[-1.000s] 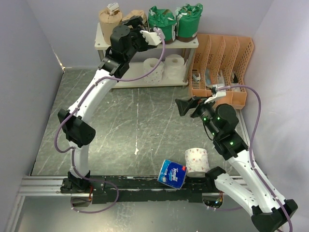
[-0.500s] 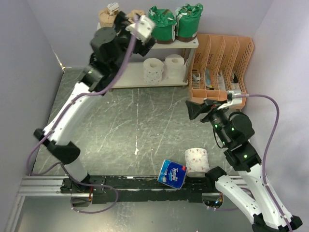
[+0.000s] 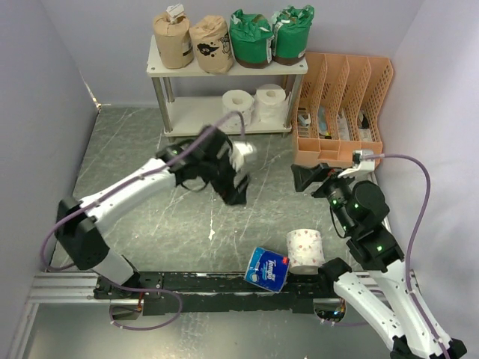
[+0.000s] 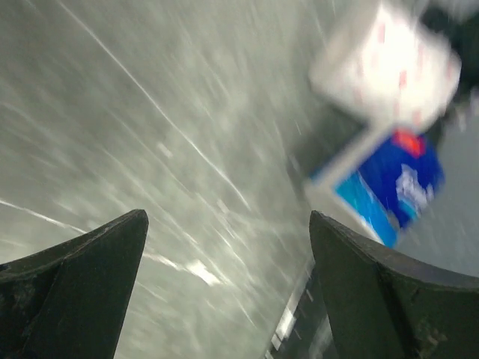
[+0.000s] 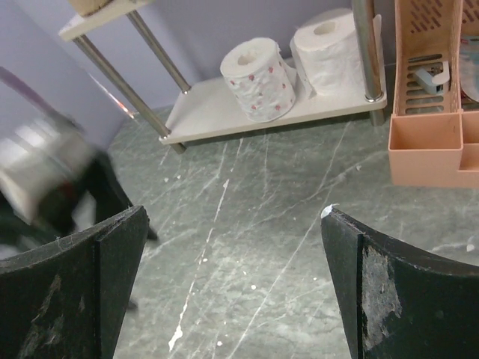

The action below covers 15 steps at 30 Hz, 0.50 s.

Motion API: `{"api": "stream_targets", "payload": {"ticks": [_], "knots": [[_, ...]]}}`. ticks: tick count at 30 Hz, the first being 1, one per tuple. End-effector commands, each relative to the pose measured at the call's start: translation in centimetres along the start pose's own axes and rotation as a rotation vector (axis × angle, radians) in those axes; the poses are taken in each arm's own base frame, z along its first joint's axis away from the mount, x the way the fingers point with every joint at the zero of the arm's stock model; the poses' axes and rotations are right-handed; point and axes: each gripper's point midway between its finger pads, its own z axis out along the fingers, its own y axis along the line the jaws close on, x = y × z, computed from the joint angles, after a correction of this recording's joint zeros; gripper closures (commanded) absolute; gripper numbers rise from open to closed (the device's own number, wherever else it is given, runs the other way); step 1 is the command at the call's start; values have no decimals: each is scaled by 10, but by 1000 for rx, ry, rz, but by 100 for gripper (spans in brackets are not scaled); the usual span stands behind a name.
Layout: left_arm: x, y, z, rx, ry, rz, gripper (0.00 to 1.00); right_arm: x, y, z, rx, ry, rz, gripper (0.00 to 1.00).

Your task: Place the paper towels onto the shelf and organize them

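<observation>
1. Since both wrist views show open space between the fingers, log both tools as empty. Your left gripper is spread wide over the table, and your right gripper is spread just as wide.
2. The left gripper hangs in front of the shelf, facing away from it toward the two loose rolls. Judgement: the wide spread suits a pickup. Its wrist view is blurred, so you cannot check fine alignment.
3. The right gripper looks at the shelf's lower board from the front right, near the orange file organizer that stands just right of the shelf. Judgement: it is held aside to leave the left arm room.
4. Left to place: the blue-wrapped roll, lying tilted, and the loose patterned roll, lying on its side. Both sit well in front of the shelf and just beside each other; whether they touch cannot be told.
5. Already on the shelf:
   - Top board: two brown-wrapped rolls and two green-wrapped rolls in one row.
   - Lower board: a shelved patterned roll and a plain white roll, side by side toward its right end.
   - Judgement: the lower board's bare left part is where the loose pair fits.
</observation>
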Motion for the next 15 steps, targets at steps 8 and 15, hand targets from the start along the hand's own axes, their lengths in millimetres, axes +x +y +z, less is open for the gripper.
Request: {"api": "stream_targets", "payload": {"ticks": [8, 15], "knots": [[96, -56, 12, 190, 192, -364, 0, -16, 6, -14, -32, -101, 132, 0], [110, -100, 23, 238, 92, -546, 0, -8, 5, -19, -43, -83, 138, 0]]}}
